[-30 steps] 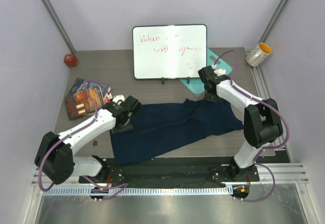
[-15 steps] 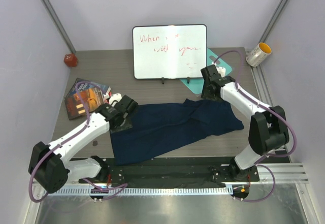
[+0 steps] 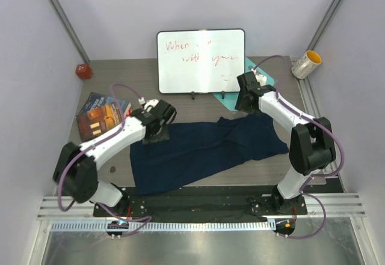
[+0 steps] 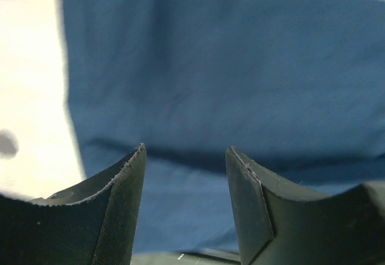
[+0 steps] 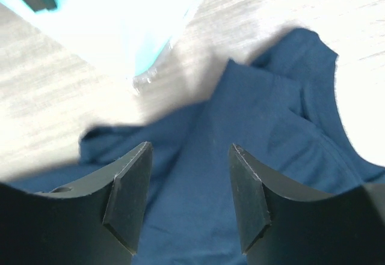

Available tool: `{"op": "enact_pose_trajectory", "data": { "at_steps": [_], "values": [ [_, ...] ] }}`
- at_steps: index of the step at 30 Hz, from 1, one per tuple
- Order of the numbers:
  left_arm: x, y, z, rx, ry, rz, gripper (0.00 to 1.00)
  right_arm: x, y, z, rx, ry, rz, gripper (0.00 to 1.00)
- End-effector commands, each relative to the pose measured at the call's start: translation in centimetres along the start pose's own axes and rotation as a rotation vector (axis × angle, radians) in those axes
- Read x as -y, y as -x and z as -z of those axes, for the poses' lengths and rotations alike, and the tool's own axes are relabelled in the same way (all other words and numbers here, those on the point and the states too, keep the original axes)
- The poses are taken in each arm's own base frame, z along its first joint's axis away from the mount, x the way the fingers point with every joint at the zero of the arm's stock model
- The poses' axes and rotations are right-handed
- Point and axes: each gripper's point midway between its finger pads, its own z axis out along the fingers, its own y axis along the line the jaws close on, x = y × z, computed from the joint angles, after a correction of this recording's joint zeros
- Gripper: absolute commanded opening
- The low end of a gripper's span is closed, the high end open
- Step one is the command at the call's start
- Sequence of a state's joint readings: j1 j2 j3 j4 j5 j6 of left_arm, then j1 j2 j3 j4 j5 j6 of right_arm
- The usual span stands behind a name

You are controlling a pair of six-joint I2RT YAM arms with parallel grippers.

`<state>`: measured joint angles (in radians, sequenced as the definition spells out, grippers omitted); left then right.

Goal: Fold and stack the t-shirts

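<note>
From above, the left arm had swung its wrist farther in along the counter point(image 3: 120, 79) over the last second. The left pincer point(image 3: 156, 134) now sat at the far left corner of the t-shirt point(image 3: 204, 148), with the elbow drawn in close to the book point(image 3: 99, 115). The right pincer point(image 3: 243, 107) had edged slightly toward the far side and hung over the shirt's far right corner, just in front of the teal board point(image 3: 264, 79) and beside the whiteboard point(image 3: 201, 60). The garment lay where it had been, a long, loosely spread band slanting across the middle of the counter, so it seemed both corners had been let go and the fold was not yet made. In the left wrist view, the left pincer point(image 4: 185, 151) was spread. Its two dark fingers point(image 4: 123, 211) stood apart with nothing between them, and blue cloth point(image 4: 228, 79) filled the space below. In the right wrist view, the right pincer point(image 5: 190, 146) was likewise spread and empty, looking down on a rumpled sleeve area point(image 5: 258, 115) against pale wood. A fresh grasp of both corners looked like the next need.
</note>
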<state>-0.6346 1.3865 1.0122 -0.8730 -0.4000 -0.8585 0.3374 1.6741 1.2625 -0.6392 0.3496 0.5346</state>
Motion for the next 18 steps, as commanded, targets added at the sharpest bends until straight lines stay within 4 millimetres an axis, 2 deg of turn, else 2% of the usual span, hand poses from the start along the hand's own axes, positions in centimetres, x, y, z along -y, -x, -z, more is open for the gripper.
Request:
{"op": "enact_pose_trajectory", "data": {
  "at_steps": [1, 3, 5, 6, 7, 8, 9, 10, 11, 12, 14, 15, 16, 18],
  "values": [
    [4.3, 3.3, -1.5, 0.033, -0.05, -0.055, 0.56, -2.3, 2.5, -0.9, 0.05, 0.064, -0.124, 0.59],
    [5.5, 4.1, -1.9, 0.02, -0.067, -0.048, 0.56, -3.4, 2.7, -2.0, 0.038, 0.082, -0.133, 0.6],
    [7.0, 4.4, -1.9, -0.011, -0.129, -0.024, 0.56, -3.4, 2.5, -3.0, 0.007, 0.057, -0.115, 0.6],
    [7.0, 4.7, -2.3, -0.026, -0.127, -0.004, 0.56, -4.1, 3.2, -3.8, -0.002, 0.046, -0.103, 0.6],
    [6.7, 4.6, -2.3, -0.047, -0.115, -0.004, 0.56, -3.5, 2.3, -4.1, -0.061, 0.005, -0.077, 0.6],
    [7.0, 5.4, -1.9, -0.043, -0.119, -0.001, 0.56, -3.9, 2.7, -4.1, -0.079, 0.001, -0.067, 0.6],
    [6.7, 5.7, -1.9, -0.043, -0.096, -0.013, 0.56, -5.0, 4.1, -4.1, -0.069, 0.024, -0.051, 0.6],
    [6.6, 6.1, -1.5, -0.05, -0.075, -0.025, 0.56, -5.5, 4.1, -3.7, -0.092, 0.047, -0.042, 0.6],
    [6.5, 6.8, -0.8, -0.065, -0.067, -0.035, 0.56, -7.0, 5.9, -2.2, -0.072, 0.122, -0.027, 0.61],
    [6.2, 6.8, -0.5, -0.093, -0.069, -0.025, 0.56, -7.6, 7.0, -1.4, -0.05, 0.145, -0.024, 0.62],
    [6.5, 7.4, 0.2, -0.109, -0.096, 0.005, 0.56, -7.6, 6.7, -0.8, -0.083, 0.147, -0.009, 0.62],
    [6.1, 7.3, 0.5, -0.144, -0.103, 0.023, 0.56, -7.7, 7.1, -0.4, -0.087, 0.153, -0.009, 0.63],
    [6.2, 7.7, 0.8, -0.149, -0.105, 0.04, 0.56, -7.4, 6.0, -0.5, -0.139, 0.135, 0.013, 0.63],
    [5.5, 7.7, 1.2, -0.172, -0.081, 0.041, 0.56, -8.0, 5.2, 0.1, -0.186, 0.179, 0.023, 0.64]
  ]
}}
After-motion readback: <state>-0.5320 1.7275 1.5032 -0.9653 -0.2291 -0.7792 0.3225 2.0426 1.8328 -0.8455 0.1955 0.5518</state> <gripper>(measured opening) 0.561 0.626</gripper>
